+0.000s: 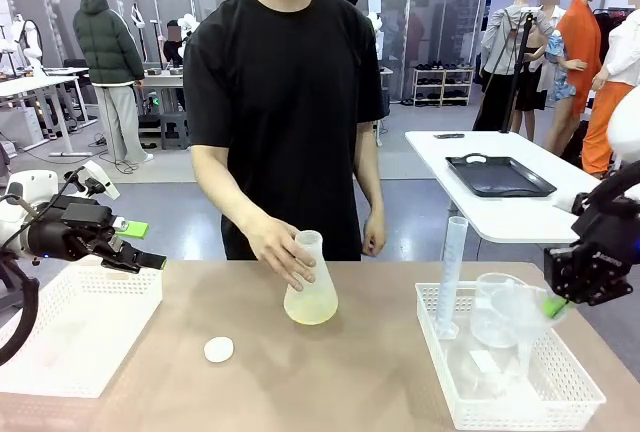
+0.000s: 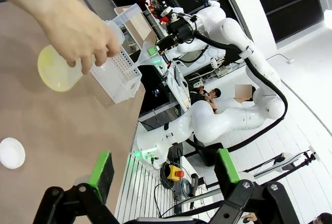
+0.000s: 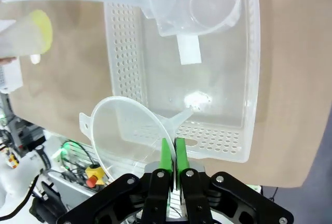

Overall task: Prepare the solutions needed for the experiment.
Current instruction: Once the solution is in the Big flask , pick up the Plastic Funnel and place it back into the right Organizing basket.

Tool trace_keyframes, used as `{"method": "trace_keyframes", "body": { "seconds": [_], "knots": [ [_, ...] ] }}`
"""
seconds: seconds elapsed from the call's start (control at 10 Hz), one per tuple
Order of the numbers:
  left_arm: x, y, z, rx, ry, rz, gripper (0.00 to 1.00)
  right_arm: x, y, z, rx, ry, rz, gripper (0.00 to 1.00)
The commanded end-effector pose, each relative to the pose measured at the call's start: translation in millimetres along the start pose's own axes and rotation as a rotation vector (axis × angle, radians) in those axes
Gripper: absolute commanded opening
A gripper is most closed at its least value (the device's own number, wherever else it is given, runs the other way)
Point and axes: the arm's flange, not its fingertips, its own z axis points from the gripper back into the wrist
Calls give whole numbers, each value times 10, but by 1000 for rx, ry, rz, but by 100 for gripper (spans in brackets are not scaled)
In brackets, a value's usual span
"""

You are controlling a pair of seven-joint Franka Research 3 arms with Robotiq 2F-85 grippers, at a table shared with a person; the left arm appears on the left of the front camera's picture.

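Front view: the solutions [image 1: 311, 312], shallow in a light, probably slippery plastic flask [image 1: 322, 287] held on the worktop [image 1: 380, 372] by a hand [image 1: 285, 250], are best taken at the neck. Left tool [image 1: 140, 245] is open; right tool [image 1: 553, 304] is clamped on a funnel [image 1: 525, 317].

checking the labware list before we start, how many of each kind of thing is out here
baskets: 2
flask: 1
graduated cylinder: 1
beaker: 1
funnel: 1
cap: 1
total: 7
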Motion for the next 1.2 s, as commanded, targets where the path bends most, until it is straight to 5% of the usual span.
{"method": "trace_keyframes", "body": {
  "seconds": [0.0,0.5,0.6,0.7,0.8,0.9,1.0,1.1],
  "knots": [
    [26,-14,-4,1,2,-7,100,6,85,-150,-74,0,-34,0],
    [26,-14,-4,1,2,-7,100,75,290,-417,-192,-27,-40,0],
    [26,-14,-4,1,2,-7,100,128,320,-468,-191,-40,-51,21],
    [26,-14,-4,1,2,-7,100,138,347,-495,-183,-42,-49,22],
    [26,-14,-4,1,2,-7,100,153,365,-513,-182,-53,-49,40],
    [26,-14,-4,1,2,-7,100,173,381,-533,-180,-59,-50,42],
    [26,-14,-4,1,2,-7,100,221,418,-572,-170,-80,-45,59],
    [26,-14,-4,1,2,-7,100,134,323,-481,-167,-38,-20,59]
  ]
}}
